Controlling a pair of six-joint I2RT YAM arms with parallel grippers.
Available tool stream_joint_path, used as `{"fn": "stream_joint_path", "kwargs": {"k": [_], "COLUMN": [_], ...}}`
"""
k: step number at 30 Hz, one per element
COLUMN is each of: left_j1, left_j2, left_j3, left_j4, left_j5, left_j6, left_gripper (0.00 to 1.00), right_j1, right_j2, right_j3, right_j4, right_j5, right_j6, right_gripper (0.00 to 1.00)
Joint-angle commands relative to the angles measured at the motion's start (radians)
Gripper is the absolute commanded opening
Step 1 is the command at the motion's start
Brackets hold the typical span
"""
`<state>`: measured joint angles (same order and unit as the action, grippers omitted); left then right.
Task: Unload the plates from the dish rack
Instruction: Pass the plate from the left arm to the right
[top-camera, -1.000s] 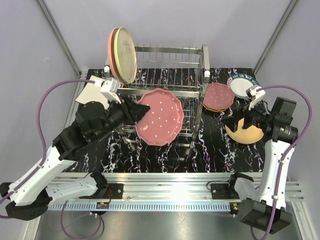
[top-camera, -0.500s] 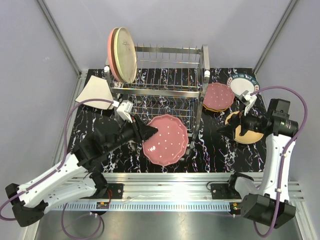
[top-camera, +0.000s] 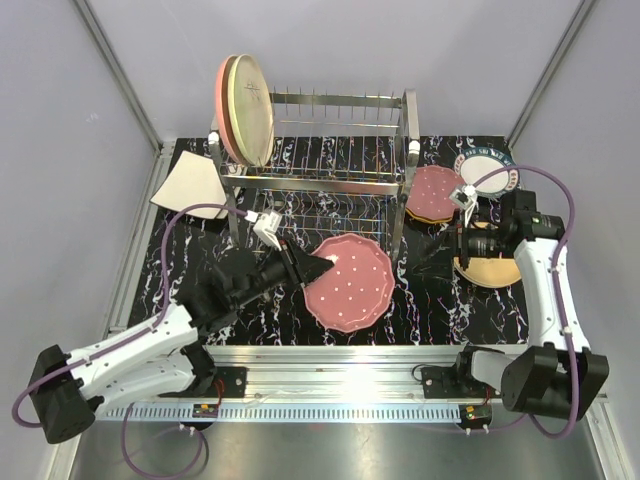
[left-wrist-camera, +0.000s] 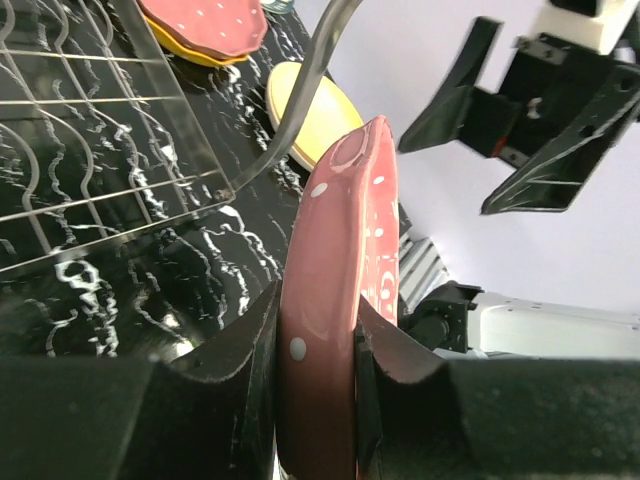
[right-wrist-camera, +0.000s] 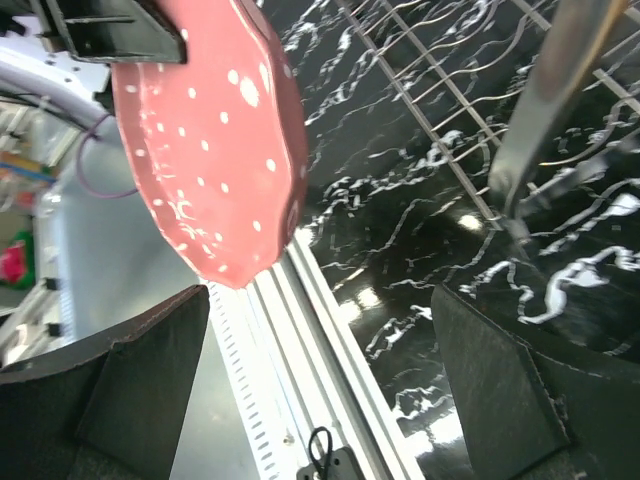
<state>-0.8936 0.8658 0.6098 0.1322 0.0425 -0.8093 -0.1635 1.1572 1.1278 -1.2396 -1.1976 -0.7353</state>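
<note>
Now your left fingers (left-wrist-camera: 235, 350) clamp the dotted plate (top-camera: 348, 285) at 9 o'clock; your right fingers (right-wrist-camera: 130, 360) stand apart

Pale grey walls (top-camera: 400, 50) enclose three sides, with slanting metal posts (top-camera: 120, 80) at the corners. A glossy black, white-veined worktop (top-camera: 420, 310) meets a silver rail (top-camera: 330, 360) along its near edge.
</note>
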Motion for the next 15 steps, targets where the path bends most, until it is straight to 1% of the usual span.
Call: {"fn": "stream_joint_path", "kwargs": {"k": [1, 3, 6, 7, 8, 14, 15], "left_j1": [0.004, 0.004, 0.004, 0.004, 0.002, -0.008, -0.013], "left_j2": [0.012, 0.041, 0.087, 0.099, 0.123, 0.243, 0.258], "left_j3": [0.005, -0.008, -0.018, -0.021, -0.022, -0.016, -0.009], "left_j4": [0.398, 0.453, 0.527, 0.547, 0.581, 0.716, 0.730], "left_j5": [0.045, 0.054, 0.065, 0.069, 0.071, 0.071, 0.069], "left_j6": [-0.093, -0.105, -0.126, -0.133, -0.142, -0.169, -0.172], "left_gripper": [0.00, 0.00, 0.00, 0.00, 0.00, 0.00, 0.00], "right_j1": [0.033, 0.047, 0.065, 0.091, 0.100, 0.150, 0.154], "right_j2": [0.041, 0.053, 0.065, 0.068, 0.071, 0.084, 0.085], "right_j3": [-0.029, -0.045, -0.062, -0.075, -0.080, -0.097, -0.099], "right_j4": [0.020, 0.086, 0.140, 0.191, 0.216, 0.293, 0.301], "right_j5": [-0.082, -0.080, -0.100, -0.096, -0.082, -0.060, -0.060], "right_j6": [-0.020, 0.048, 0.123, 0.185, 0.212, 0.289, 0.293], "right_gripper": [1.00, 1.00, 1.00, 1.00, 1.00, 1.00, 0.97]}}
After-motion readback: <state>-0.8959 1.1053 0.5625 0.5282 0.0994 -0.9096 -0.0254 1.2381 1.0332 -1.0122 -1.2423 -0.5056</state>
